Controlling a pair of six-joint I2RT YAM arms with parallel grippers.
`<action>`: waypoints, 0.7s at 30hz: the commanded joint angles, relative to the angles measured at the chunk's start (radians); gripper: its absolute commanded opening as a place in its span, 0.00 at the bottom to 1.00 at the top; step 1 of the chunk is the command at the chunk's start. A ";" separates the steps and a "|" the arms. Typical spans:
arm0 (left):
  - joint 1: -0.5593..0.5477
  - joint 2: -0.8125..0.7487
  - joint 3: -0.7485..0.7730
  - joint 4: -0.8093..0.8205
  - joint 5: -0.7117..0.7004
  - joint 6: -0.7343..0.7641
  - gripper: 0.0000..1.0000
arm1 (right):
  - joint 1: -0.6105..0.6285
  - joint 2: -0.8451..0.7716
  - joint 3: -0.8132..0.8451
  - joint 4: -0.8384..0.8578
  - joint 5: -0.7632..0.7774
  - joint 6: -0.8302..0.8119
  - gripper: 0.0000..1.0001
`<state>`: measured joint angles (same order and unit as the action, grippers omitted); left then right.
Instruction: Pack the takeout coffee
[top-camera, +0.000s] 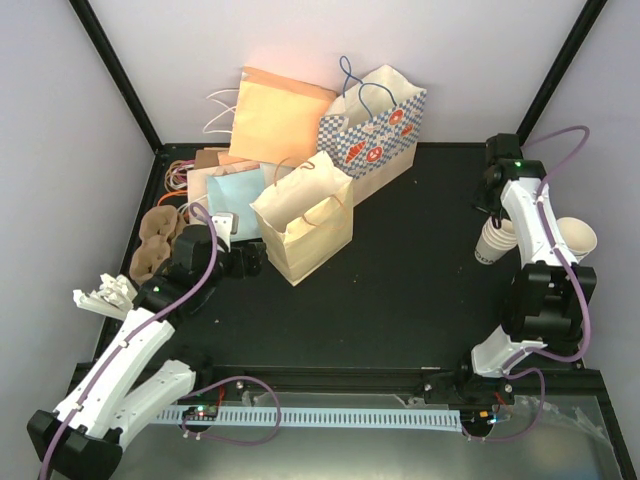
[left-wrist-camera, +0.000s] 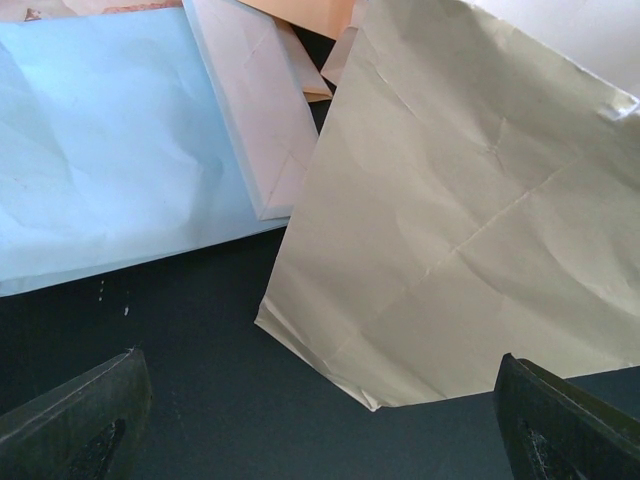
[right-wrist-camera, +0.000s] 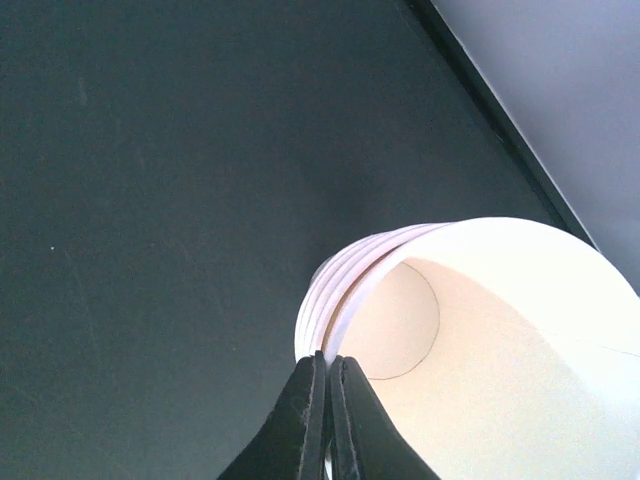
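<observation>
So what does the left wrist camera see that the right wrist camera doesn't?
Only the left wrist view: paper bags, with a light blue bag lying flat and a cream bag beside it, and the left end effector open wide.

Only the right wrist view: a stack of lidless paper cups, mouth up, with the right end effector closed at the rim. It pinches the rim.

Both: the black table.

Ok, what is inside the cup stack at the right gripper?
In the cup stack, the innermost cup shows only bare cream wall and its round bottom, nothing in it. The right gripper pinches the rim and hides a little of it.
</observation>
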<state>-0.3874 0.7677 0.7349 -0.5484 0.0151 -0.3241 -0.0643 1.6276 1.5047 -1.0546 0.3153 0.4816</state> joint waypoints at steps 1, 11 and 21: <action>0.005 -0.005 -0.004 0.024 0.015 0.014 0.96 | -0.004 -0.035 0.046 -0.039 0.019 0.021 0.02; 0.005 -0.005 -0.005 0.023 0.018 0.013 0.96 | -0.002 -0.037 0.111 -0.103 0.026 0.035 0.02; 0.005 -0.005 -0.004 0.022 0.017 0.015 0.96 | -0.001 -0.019 0.341 -0.262 0.029 0.025 0.02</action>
<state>-0.3874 0.7677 0.7349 -0.5484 0.0208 -0.3237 -0.0643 1.6184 1.7271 -1.2251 0.3161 0.5011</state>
